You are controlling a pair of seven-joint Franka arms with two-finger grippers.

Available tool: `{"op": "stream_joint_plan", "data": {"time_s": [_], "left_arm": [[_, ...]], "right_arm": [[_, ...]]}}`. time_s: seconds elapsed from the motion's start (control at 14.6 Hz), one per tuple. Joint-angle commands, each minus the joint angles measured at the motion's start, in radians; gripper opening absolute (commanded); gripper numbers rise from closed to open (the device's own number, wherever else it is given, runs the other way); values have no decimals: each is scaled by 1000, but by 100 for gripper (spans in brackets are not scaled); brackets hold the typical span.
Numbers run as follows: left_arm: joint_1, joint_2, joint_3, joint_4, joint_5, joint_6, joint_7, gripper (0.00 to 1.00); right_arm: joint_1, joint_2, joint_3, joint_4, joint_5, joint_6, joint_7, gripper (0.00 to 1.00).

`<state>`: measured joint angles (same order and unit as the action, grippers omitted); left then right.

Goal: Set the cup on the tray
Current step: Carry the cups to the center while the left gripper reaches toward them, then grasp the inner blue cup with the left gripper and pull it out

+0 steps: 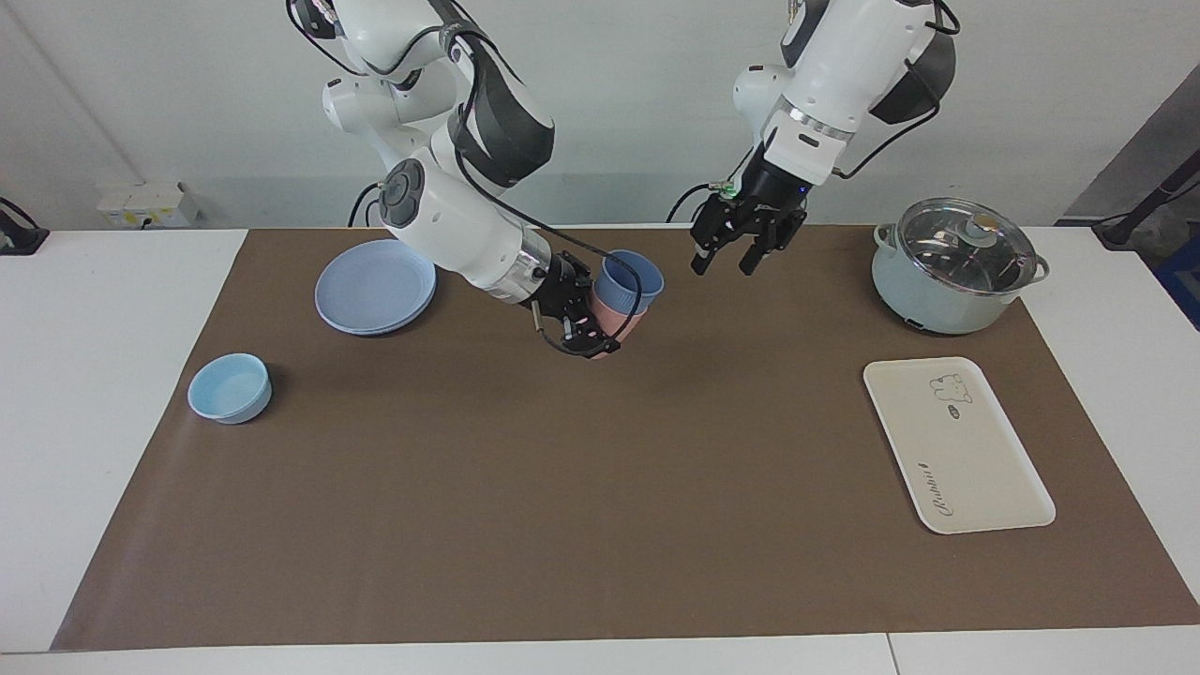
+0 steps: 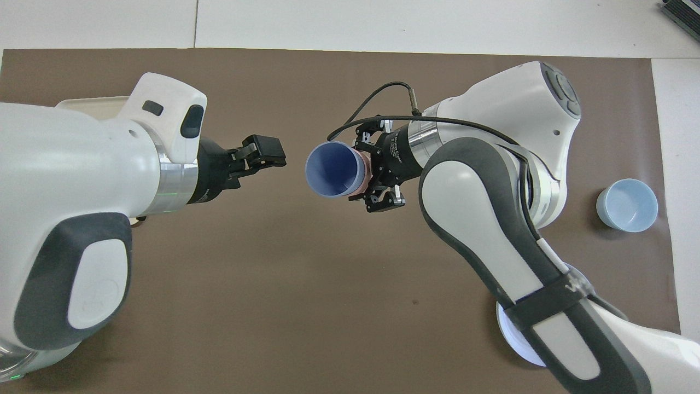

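The periwinkle-blue cup [image 1: 630, 279] sits nested in a salmon-pink cup [image 1: 621, 324]. My right gripper [image 1: 600, 330] is shut on the pink cup and holds the tilted pair above the brown mat, with the blue cup's mouth [image 2: 332, 169] turned toward the left gripper. My left gripper [image 1: 736, 258] is open and empty in the air beside the cups, a short gap from the blue rim; it also shows in the overhead view [image 2: 268, 153]. The cream-white tray [image 1: 956, 445] lies flat at the left arm's end of the table, mostly hidden under the left arm in the overhead view [image 2: 93, 102].
A lidded pale-green pot [image 1: 956, 267] stands nearer to the robots than the tray. A round blue plate [image 1: 375, 286] and a light-blue low bowl [image 1: 230, 387] lie toward the right arm's end. The brown mat [image 1: 600, 487] covers the table's middle.
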<state>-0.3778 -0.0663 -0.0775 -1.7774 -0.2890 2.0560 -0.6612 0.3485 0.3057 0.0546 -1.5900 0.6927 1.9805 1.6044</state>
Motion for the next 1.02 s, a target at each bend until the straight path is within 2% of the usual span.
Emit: {"op": "stream_joint_plan", "data": {"time_s": [0.0,0.14,0.27,0.34,0.41,0.48,0.55,0.82,0.96], "left_arm": [[-62,-33,19,-81,-19,116,-18,79],[-93,-30,18,-140,-19,232,-31,77],[-113,-17,18,-154,-19,288,-69,77],[-128,-13,19,-155,-19,305,-92,72],[-133,-13,19,-165,-19,311,-93,53],[-133,-15,18,-174,-19,308,-97,9],[-133,-15,19,-172,-21,309,-107,0],[-130,-6,19,-146,-49,294,-127,0],[-124,0,19,-93,-50,236,-144,0]], "right_arm": [[3,-3,-1,10,-21,-23,22,0],[4,-7,-1,10,-22,-23,20,0],[6,-7,-1,10,-22,-23,20,0],[6,-7,-1,10,-22,-23,20,0],[6,-7,-1,8,-24,-23,19,0],[6,-7,-1,10,-24,-20,19,0],[6,-7,-1,10,-24,-20,17,0],[6,-7,-1,10,-24,-22,17,0],[6,-7,-1,8,-24,-20,17,0]]}}
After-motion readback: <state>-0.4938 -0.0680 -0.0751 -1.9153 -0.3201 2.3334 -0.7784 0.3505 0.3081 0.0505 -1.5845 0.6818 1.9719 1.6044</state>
